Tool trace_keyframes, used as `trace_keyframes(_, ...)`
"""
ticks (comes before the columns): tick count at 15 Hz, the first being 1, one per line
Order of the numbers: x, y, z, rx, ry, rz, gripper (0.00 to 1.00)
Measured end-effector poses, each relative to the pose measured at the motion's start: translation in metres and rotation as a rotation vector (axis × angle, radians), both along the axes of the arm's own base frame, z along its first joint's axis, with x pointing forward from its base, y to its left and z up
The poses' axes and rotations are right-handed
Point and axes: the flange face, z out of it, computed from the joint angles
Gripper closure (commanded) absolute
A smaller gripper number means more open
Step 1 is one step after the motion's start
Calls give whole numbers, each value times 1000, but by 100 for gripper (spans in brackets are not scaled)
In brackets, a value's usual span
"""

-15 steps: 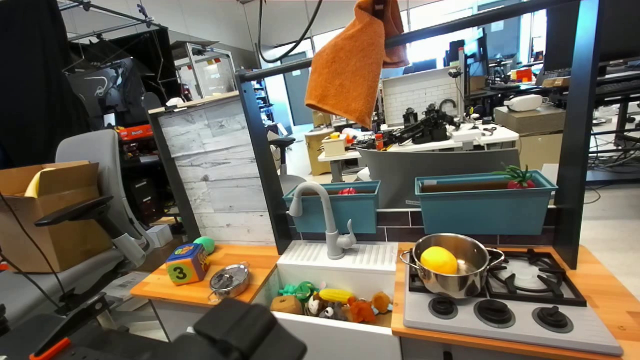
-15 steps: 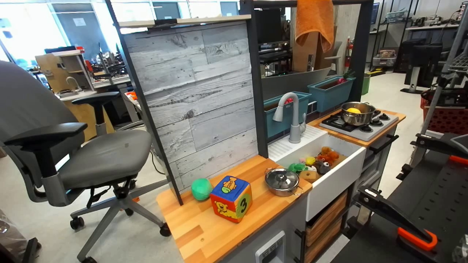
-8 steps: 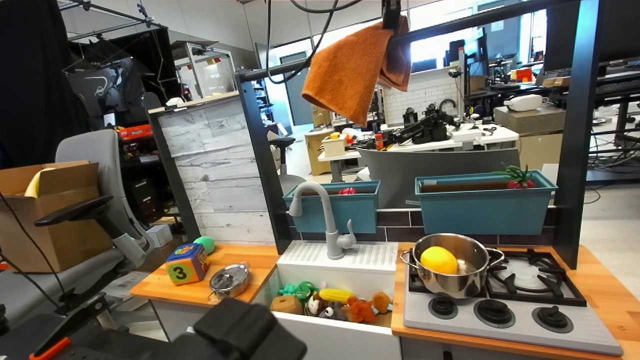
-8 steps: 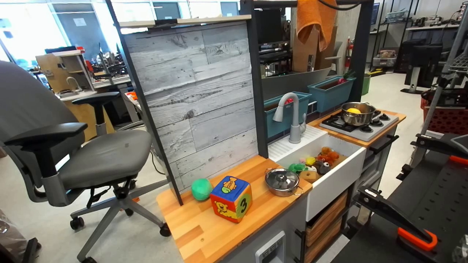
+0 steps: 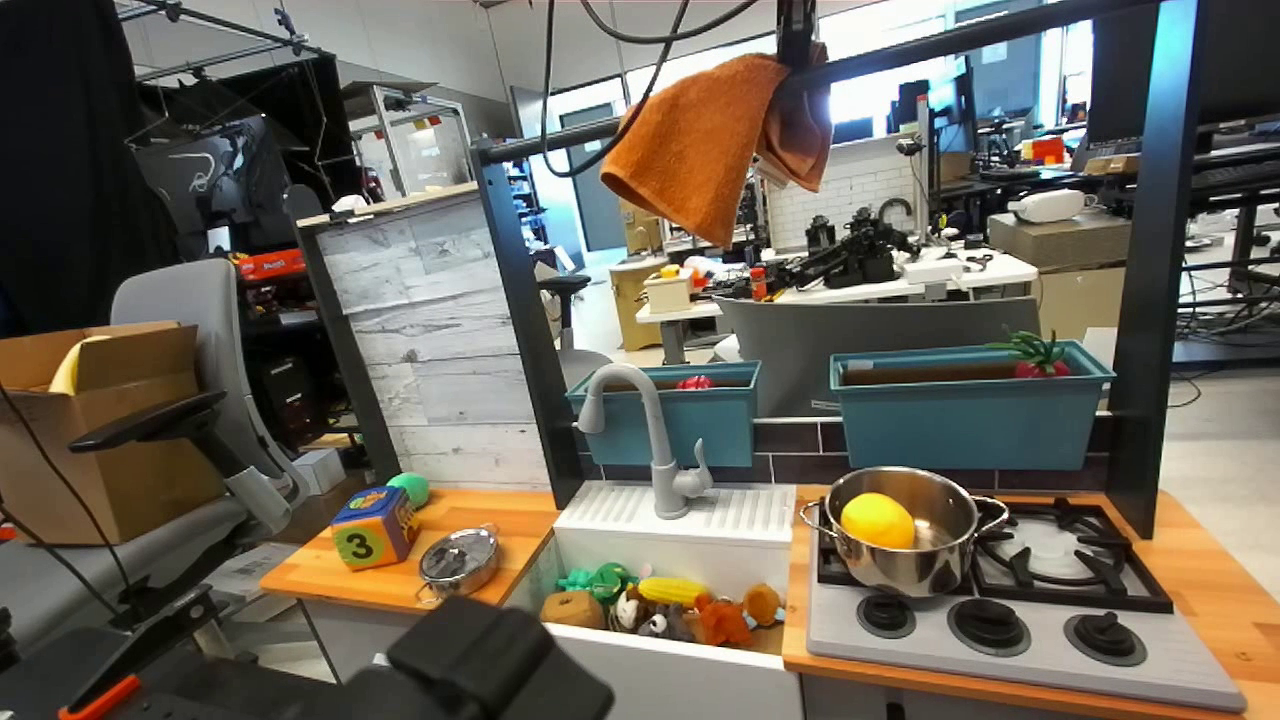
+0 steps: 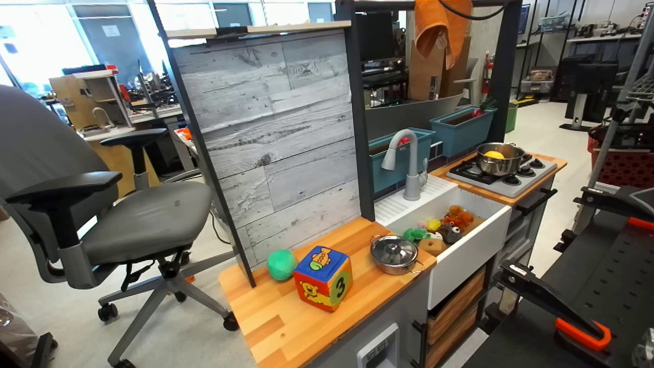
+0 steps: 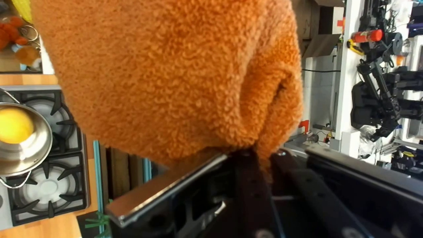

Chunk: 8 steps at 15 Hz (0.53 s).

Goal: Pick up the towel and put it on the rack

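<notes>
Orange terry-cloth towel [image 5: 690, 140]: up at the dark horizontal rail [image 5: 930, 47], broad flap hanging in front, narrower shaded flap below it at the back; appears to straddle it. Should handle light and limp, looped pile, little slip in the grasp, nothing to break. Will likely follow whatever point is pinched and let the rest dangle. Best held by a gathered fold near mid-cloth; a corner hold would probably leave it lopsided and apt to slide off.

Black two-fingered tool [image 7: 262, 154]: reaches down from above, jaws drawn together on a bunched fold; wrist view shows cloth caught between them. Cannot tell how much weight the rail carries.

Against a second ago: tool lower and further along the rail toward the shiny round steel pot [image 5: 915, 572]. Back flap hangs lower, bottom edge of the front flap slightly higher. In an exterior view a black cable [image 6: 480, 19] crosses before the towel, absent then. Pot unmoved.
</notes>
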Motion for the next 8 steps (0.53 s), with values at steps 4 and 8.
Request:
trace_keyframes(4,2,1,6,18,-26,-7,36)
trace_keyframes(8,3,5,14,27,-46,-14,7)
